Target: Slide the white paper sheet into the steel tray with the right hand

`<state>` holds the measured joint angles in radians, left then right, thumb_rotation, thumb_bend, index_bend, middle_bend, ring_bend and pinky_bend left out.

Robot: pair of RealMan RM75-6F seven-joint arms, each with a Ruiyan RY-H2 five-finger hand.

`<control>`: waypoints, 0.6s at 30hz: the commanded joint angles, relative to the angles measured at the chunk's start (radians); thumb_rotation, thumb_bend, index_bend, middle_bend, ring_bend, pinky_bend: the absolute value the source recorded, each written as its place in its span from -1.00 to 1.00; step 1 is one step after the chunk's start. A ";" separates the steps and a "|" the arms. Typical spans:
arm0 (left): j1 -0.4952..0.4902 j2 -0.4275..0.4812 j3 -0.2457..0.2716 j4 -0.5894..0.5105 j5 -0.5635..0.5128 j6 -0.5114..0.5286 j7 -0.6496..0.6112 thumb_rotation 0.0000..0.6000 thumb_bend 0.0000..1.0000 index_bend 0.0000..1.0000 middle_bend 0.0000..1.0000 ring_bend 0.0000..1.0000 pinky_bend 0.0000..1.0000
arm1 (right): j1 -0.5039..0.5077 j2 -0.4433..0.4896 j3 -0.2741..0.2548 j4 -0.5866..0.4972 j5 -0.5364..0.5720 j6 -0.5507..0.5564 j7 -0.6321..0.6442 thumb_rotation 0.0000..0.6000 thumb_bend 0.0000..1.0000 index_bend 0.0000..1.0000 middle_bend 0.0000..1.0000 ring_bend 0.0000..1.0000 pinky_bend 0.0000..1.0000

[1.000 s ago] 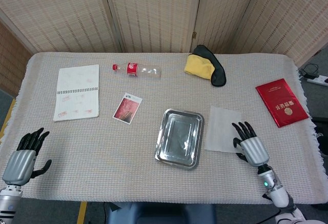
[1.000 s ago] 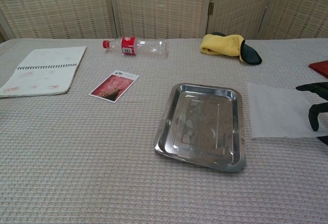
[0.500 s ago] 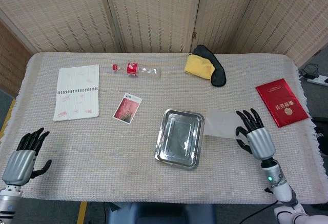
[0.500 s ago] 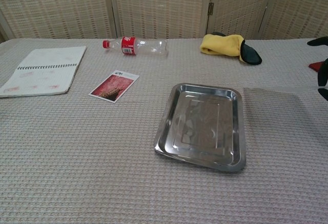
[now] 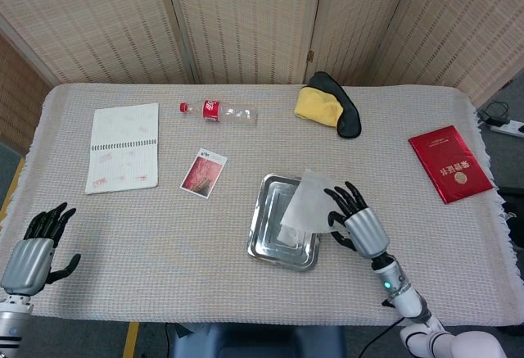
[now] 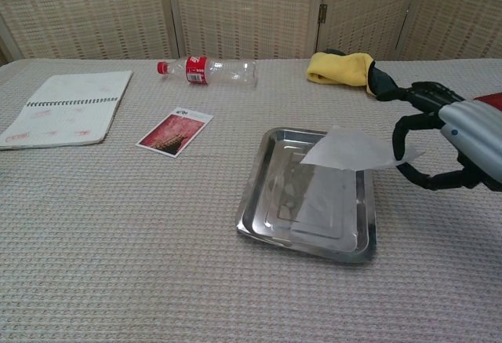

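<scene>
Just right of the frame's centre in the head view, the right hand holds the white paper sheet by its right edge, pinched between dark fingers. One end of the paper hangs in the air over the steel tray, while the held end lifts above the tray's right rim. At the lower left corner, the left hand hovers at the table edge, released, fingers apart and grasping nothing. Further out on the cloth lie a photo card, a notebook, a plastic bottle, a yellow and black cloth and a red booklet at the right.
</scene>
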<state>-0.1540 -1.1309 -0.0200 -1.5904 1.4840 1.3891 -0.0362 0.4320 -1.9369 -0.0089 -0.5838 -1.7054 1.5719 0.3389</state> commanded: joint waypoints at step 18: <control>0.006 0.023 0.006 -0.018 0.028 0.016 -0.042 1.00 -0.18 -1.00 -1.00 -1.00 -1.00 | 0.016 -0.040 -0.046 -0.093 -0.039 -0.041 -0.265 1.00 0.01 0.21 -0.65 -0.76 -1.00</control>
<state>-0.1475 -1.1090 -0.0141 -1.6081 1.5108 1.4056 -0.0753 0.4583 -1.9807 -0.0594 -0.6279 -1.7555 1.5442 0.1511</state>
